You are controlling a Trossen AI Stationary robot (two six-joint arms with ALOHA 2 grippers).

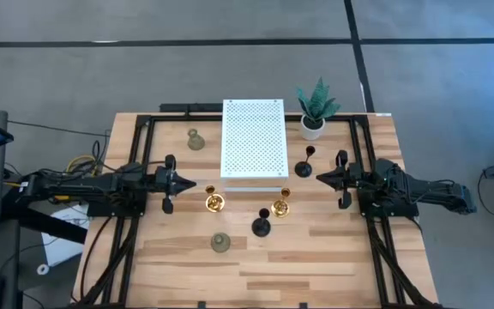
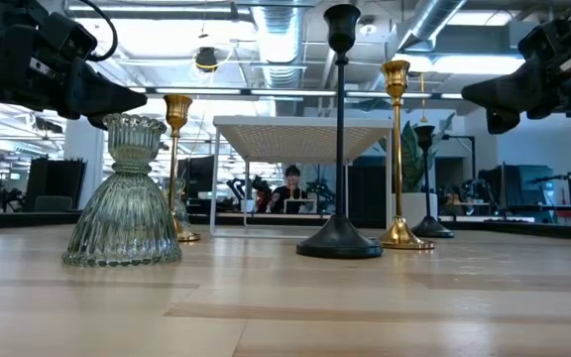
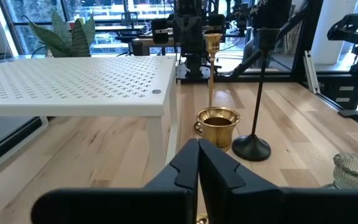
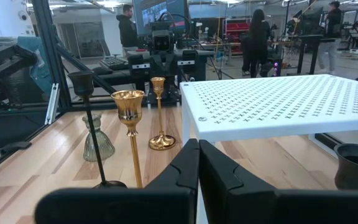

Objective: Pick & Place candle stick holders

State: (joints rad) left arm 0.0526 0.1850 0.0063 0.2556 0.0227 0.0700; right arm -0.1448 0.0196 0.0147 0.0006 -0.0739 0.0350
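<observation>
Both arms wait at mid-desk, left jaws [image 1: 189, 183] and right jaws [image 1: 320, 178] clenched, empty — six holders [image 1: 215, 202] stand untouched around the white stand [image 1: 253, 137].

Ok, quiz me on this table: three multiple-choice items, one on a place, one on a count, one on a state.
1. Where does the green potted plant in its white pot stand?
A. right of the white perforated platform
B. on top of it
C. under it

2. How many shiny gold candle stick holders show?
A. one
B. two
C. four

3. How is the left pincer?
A. shut, empty
B. wide open
C. shut on a black holder

Answers:
1 A: the high view shows it off the platform's right corner.
2 B: two stand just before the platform.
3 A: its fingers meet in the left wrist view, with nothing between them.
</observation>
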